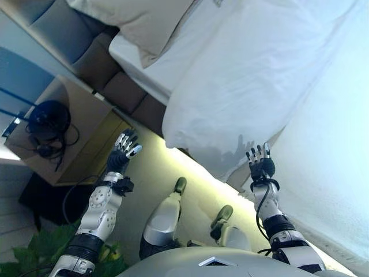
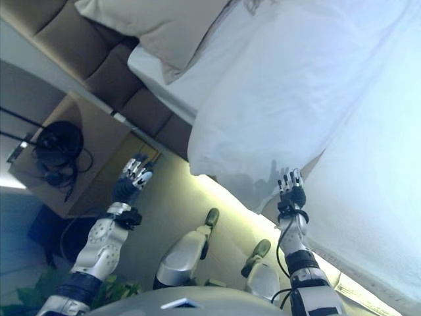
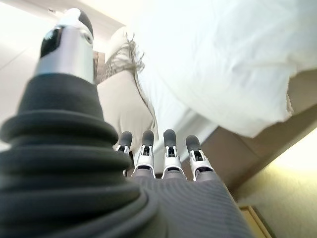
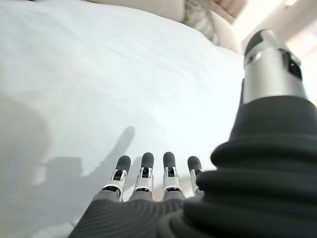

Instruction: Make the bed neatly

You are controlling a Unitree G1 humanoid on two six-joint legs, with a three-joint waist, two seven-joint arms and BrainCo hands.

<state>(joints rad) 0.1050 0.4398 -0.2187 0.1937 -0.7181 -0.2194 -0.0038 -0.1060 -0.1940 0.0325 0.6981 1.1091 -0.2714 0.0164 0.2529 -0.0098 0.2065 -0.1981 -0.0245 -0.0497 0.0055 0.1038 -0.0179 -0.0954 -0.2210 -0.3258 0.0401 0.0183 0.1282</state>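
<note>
Both hands are seen raised in the left eye view, fingers straight and nothing held. The left hand (image 1: 122,151) is held over the pale floor (image 1: 155,173) beside the bed, near a wooden nightstand (image 1: 75,115) carrying black headphones (image 1: 49,122). The right hand (image 1: 260,163) is placed at the hanging edge of the white duvet (image 1: 248,86), just short of it. A beige pillow (image 1: 144,23) is laid against the brown padded headboard (image 1: 86,52).

In the left wrist view, the fingers (image 3: 170,148) are spread, with the duvet's corner (image 3: 237,74) seen beyond them, apart.

In the right wrist view, extended fingers (image 4: 143,173) are pointed at the duvet's surface (image 4: 124,74).
</note>
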